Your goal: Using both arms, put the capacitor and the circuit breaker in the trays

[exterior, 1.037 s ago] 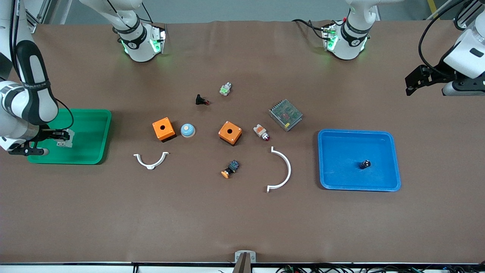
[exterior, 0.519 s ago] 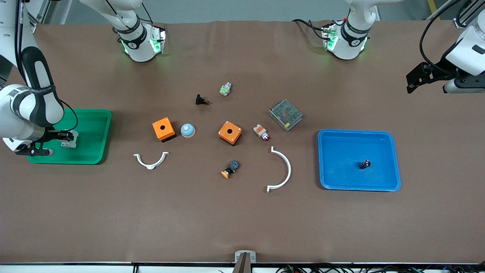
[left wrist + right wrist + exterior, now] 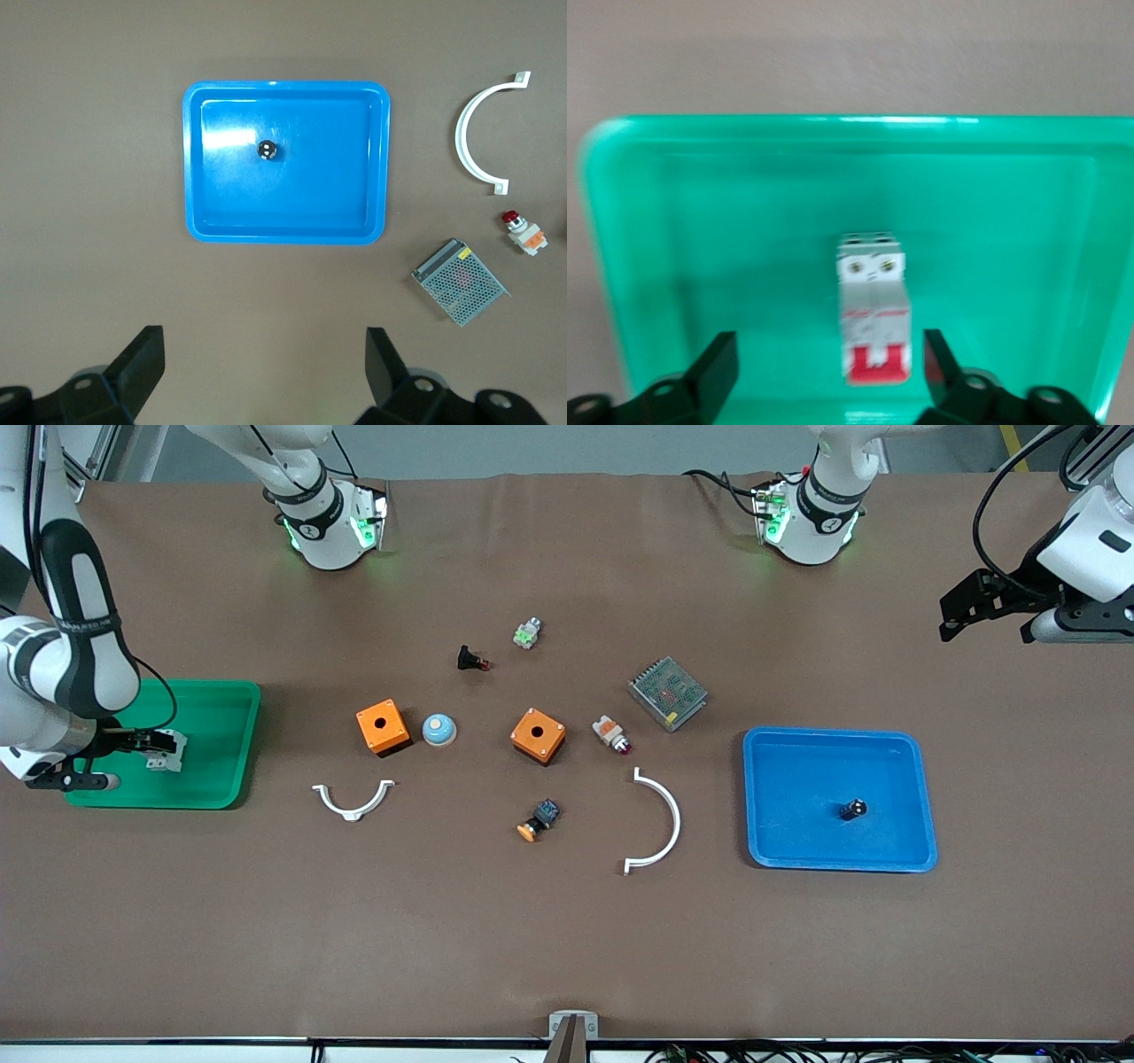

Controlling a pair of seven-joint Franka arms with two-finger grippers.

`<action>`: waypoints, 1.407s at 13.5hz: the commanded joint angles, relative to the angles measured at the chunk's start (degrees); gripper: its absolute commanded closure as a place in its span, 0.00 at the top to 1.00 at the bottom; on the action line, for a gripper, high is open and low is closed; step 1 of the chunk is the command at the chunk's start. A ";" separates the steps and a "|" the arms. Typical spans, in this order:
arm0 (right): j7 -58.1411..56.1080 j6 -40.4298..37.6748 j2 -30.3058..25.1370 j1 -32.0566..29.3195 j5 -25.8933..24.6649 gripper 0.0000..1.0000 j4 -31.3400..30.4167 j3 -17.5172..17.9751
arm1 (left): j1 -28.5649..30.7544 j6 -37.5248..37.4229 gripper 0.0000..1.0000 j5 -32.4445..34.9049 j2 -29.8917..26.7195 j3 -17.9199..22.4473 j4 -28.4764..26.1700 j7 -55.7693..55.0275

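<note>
The capacitor (image 3: 853, 809) stands in the blue tray (image 3: 833, 732); it also shows in the left wrist view (image 3: 267, 150) in the same tray (image 3: 283, 86). The circuit breaker (image 3: 168, 751), white-grey with red toggles, lies in the green tray (image 3: 221, 691). My right gripper (image 3: 159, 744) is low over that tray, open. In the right wrist view the breaker (image 3: 873, 305) lies between the spread fingers of the right gripper (image 3: 830, 354), closer to one finger, on the tray floor (image 3: 700, 266). My left gripper (image 3: 952, 624) is open and empty, high over bare table at the left arm's end; it also shows in its wrist view (image 3: 263, 354).
Mid-table lie two orange boxes (image 3: 383, 726) (image 3: 538, 735), a pale blue dome (image 3: 438, 730), a metal mesh block (image 3: 668, 693), a white-and-orange part (image 3: 610, 733), an orange-capped push button (image 3: 538, 820), two white curved brackets (image 3: 353, 802) (image 3: 660, 824), and small parts (image 3: 470, 659) (image 3: 527, 633).
My right gripper has shifted slightly over the green tray, and the circuit breaker now sits a little farther toward the table's middle. My left gripper has drifted slightly.
</note>
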 commanded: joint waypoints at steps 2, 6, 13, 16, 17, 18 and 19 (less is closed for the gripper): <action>8.05 -7.45 -10.19 5.22 0.85 0.99 -1.74 0.20 | 0.18 -1.55 1.00 -1.01 -0.73 -0.34 0.39 0.79; 11.57 -14.22 -18.37 9.09 0.77 0.99 -1.13 0.29 | -0.09 -1.55 1.00 -1.00 -0.21 -0.52 1.89 -0.09; 24.58 -37.25 -21.20 14.98 -0.02 1.00 17.83 0.99 | 0.09 -2.43 1.00 0.58 -0.20 -2.54 2.15 -1.50; 24.15 -39.72 -20.59 15.51 0.06 1.00 26.88 0.99 | 0.35 -2.43 1.00 0.58 -0.12 -2.36 2.50 -1.06; 24.15 -39.99 -20.06 15.60 -0.02 1.00 29.00 0.91 | 0.44 -2.43 1.00 0.58 -0.12 -2.36 2.50 -0.98; 24.06 -39.90 -19.19 15.42 0.06 1.00 30.24 0.90 | 0.44 -2.43 1.00 0.58 -0.03 -2.28 2.50 -0.97; 24.24 -39.64 -18.75 15.25 -0.11 1.00 30.52 0.82 | 0.44 -2.43 1.00 0.66 0.06 -2.27 2.42 -1.24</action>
